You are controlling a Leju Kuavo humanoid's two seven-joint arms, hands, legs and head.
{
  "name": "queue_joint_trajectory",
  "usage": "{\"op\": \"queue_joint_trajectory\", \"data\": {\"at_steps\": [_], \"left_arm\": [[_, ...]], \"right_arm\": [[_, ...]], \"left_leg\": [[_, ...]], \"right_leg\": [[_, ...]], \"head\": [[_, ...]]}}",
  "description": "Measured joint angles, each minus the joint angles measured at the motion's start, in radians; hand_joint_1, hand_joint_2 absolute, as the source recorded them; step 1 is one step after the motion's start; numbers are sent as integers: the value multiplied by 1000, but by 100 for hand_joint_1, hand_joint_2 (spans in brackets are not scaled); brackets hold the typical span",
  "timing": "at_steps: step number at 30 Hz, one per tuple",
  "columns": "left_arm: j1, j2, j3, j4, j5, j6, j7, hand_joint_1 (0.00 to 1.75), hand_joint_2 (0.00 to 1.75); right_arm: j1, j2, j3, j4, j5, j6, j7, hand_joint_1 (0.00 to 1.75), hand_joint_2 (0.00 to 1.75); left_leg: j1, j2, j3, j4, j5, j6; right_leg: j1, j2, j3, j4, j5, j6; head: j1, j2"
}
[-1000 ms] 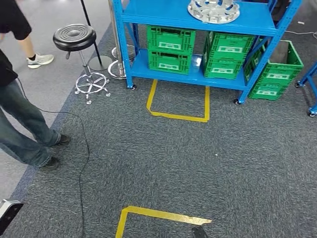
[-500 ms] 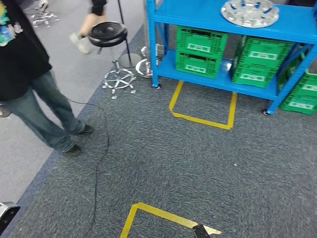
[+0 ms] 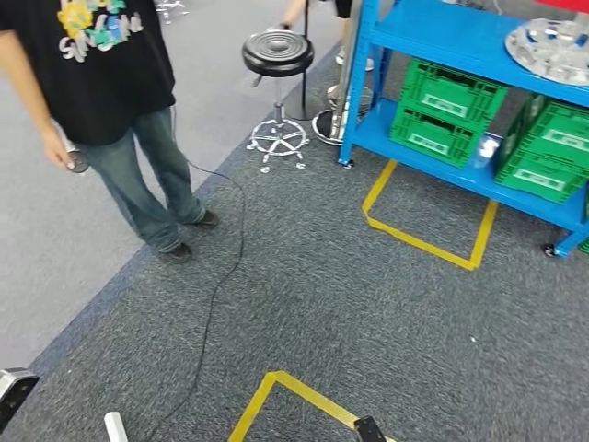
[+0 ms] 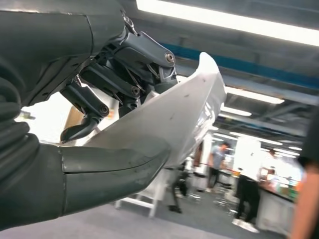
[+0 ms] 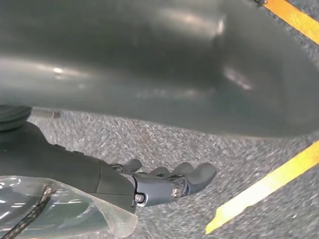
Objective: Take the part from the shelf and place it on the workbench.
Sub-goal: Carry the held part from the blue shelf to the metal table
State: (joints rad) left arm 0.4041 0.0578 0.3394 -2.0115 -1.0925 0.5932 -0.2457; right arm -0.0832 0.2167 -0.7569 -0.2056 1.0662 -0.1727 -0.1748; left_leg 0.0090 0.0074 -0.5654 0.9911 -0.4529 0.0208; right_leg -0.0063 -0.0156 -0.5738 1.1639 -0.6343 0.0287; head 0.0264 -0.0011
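Observation:
In the left wrist view my left hand (image 4: 112, 89) grips a white, curved part (image 4: 180, 114), with the thumb under it and the dark fingers over its upper edge. A white tip (image 3: 114, 428) shows at the bottom edge of the head view. My right hand (image 5: 165, 181) hangs above the grey carpet with its fingers stretched out and nothing in them. A round silver part (image 3: 552, 46) lies on the upper board of the blue shelf (image 3: 458, 37) at the far right.
A person (image 3: 118, 101) in a black shirt and jeans stands at the left by a black cable (image 3: 222, 267). A black stool (image 3: 278, 55) stands left of the shelf. Green crates (image 3: 451, 101) fill the lower shelf. Yellow tape squares (image 3: 423, 244) mark the carpet.
The camera has turned left: the shelf and stool have slid to the right of the picture and the person has come further into view. The white tip has appeared at the bottom edge.

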Motion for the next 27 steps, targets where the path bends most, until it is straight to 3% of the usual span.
{"op": "queue_joint_trajectory", "data": {"at_steps": [1, 2, 3, 4, 5, 7, 9, 11, 13, 15, 17, 18, 19, 20, 22, 24, 26, 27], "left_arm": [[-2, 0, -1, 2, 0, 0, 0, 175, 175], [-2, -1, -2, 3, 0, 0, 0, 175, 175], [-2, -1, -3, 5, 0, 0, 0, 175, 175], [-2, -1, -4, 8, 0, 1, 0, 175, 175], [-3, 0, -6, 10, 0, 2, 0, 175, 175], [-6, 0, -9, 14, -1, 3, 1, 175, 175], [-10, 3, -12, 17, -2, 4, 2, 175, 175], [-11, 5, -15, 19, -3, 5, 3, 175, 175], [-13, 8, -18, 22, -5, 6, 3, 175, 175], [-22, 12, -24, 26, -7, 6, 3, 175, 175], [-29, 14, -32, 35, -10, 6, 3, 175, 175], [-30, 15, -36, 39, -12, 6, 4, 175, 175], [-32, 16, -40, 44, -13, 6, 4, 175, 175], [-33, 18, -43, 47, -14, 6, 4, 175, 175], [-40, 21, -50, 51, -16, 6, 4, 175, 175], [-46, 24, -56, 54, -16, 7, 4, 175, 175], [-48, 26, -60, 56, -16, 9, 6, 175, 175], [-48, 27, -61, 58, -17, 10, 7, 175, 175]], "right_arm": [[2, 0, 0, 0, -1, 0, 0, 0, 0], [5, 0, 0, 0, -2, 0, 0, 0, 0], [8, -1, 0, 0, -3, 0, 0, 0, 0], [10, -1, -1, 0, -5, -1, -1, 0, 0], [11, -2, -1, -1, -7, -1, -2, 0, 0], [11, -4, -1, -1, -9, -2, -4, 0, 0], [13, -4, -1, -1, -10, -2, -5, 0, 0], [13, -4, -1, -1, -11, -2, -6, 0, 0], [14, -5, -1, -1, -12, -3, -8, 0, 0], [15, -5, -1, -1, -14, -3, -9, 0, 0], [18, -6, -2, -1, -17, -4, -10, 0, 0], [19, -7, -2, -1, -19, -4, -10, 0, 0], [19, -7, -2, -1, -19, -4, -10, 0, 0], [18, -8, -2, -1, -20, -4, -11, 0, 0], [18, -8, -2, -1, -20, -4, -13, 0, 0], [17, -8, -2, -1, -21, -4, -14, 0, 0], [17, -8, -2, -1, -21, -5, -15, 0, 0], [17, -8, -2, -1, -22, -5, -15, 0, 0]], "left_leg": [[0, -13, -1, 0, 0, 2], [-1, -26, -1, 0, 0, 3], [-1, -41, 0, 1, 0, 2], [-1, -55, 2, 1, 0, 2], [-1, -69, 4, 2, -1, 1], [-2, -95, 4, 6, -3, -7], [-1, -117, -3, 10, -2, -18], [3, -132, -10, 12, 1, -30], [2, -93, -29, 51, -23, -40], [1, -35, -82, 168, -85, -49], [5, -17, -141, 294, -132, -55], [6, -14, -151, 316, -131, -56], [7, -12, -140, 295, -110, -56], [7, -4, -109, 236, -75, -54], [-1, 40, -36, 94, -19, -43], [-11, 69, -6, 26, -8, -29], [-14, 51, -10, 21, -9, -17], [-12, 39, -9, 17, -7, -11]], "right_leg": [[0, 10, -37, 70, -25, 0], [0, 14, -64, 115, -32, -1], [0, 15, -75, 125, -19, -2], [0, 18, -66, 92, 14, -4], [-1, 29, -41, 25, 60, -6], [-6, 73, 15, -109, 119, -9], [-7, 95, 40, -158, 125, -11], [-6, 74, 45, -162, 127, -17], [-8, 49, 48, -166, 129, -29], [-7, 21, 51, -167, 127, -38], [-5, -8, 51, -167, 124, -41], [-4, -23, 53, -167, 122, -42], [-4, -35, 55, -167, 120, -41], [-3, -47, 59, -167, 117, -39], [1, -69, 68, -166, 110, -32], [6, -90, 72, -166, 104, -23], [8, -114, 74, -169, 99, -13], [7, -108, 73, -166, 93, -8]], "head": [[0, 0], [0, 0], [1, 0], [1, 0], [1, 0], [-1, 0], [-2, 0], [-1, 0], [-5, 0], [-9, 0], [-9, 0], [-10, 0], [-10, 0], [-10, 0], [-10, 0], [-11, 0], [-11, 0], [-10, 0]]}}
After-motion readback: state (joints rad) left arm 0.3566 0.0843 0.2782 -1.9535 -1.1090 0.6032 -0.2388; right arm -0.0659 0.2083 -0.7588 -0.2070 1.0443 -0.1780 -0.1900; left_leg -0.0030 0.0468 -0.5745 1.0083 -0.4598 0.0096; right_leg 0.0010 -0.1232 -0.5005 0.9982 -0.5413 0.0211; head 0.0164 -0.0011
